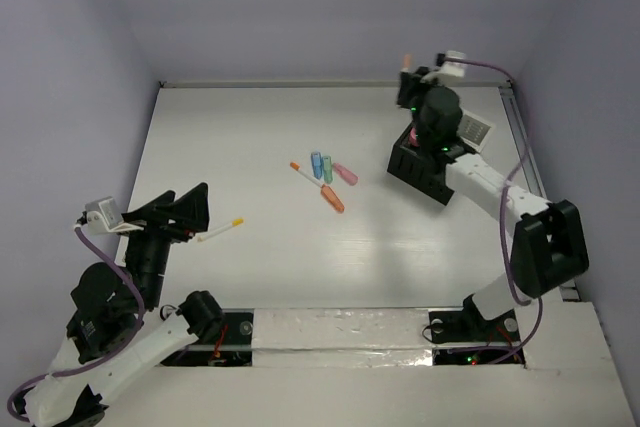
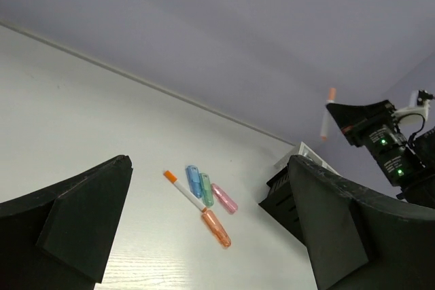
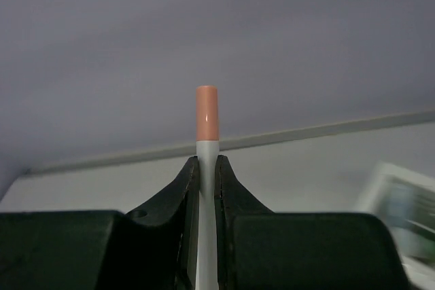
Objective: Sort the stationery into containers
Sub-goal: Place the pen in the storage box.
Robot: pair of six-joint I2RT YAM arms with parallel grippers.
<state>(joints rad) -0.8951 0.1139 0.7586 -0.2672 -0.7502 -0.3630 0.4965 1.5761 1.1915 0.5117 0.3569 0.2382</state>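
Pen (image 3: 206, 142), orange-capped, clamped in right tool (image 3: 207, 165); left tool (image 2: 209, 168) gapes wide.

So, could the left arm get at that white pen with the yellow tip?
Probably yes. The yellow-tipped pen lies alone on the table right beside the left hand, which is open and empty. Nothing covers the pen.

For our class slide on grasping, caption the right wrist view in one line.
The right gripper shut on a white pen, its orange cap pointing up.
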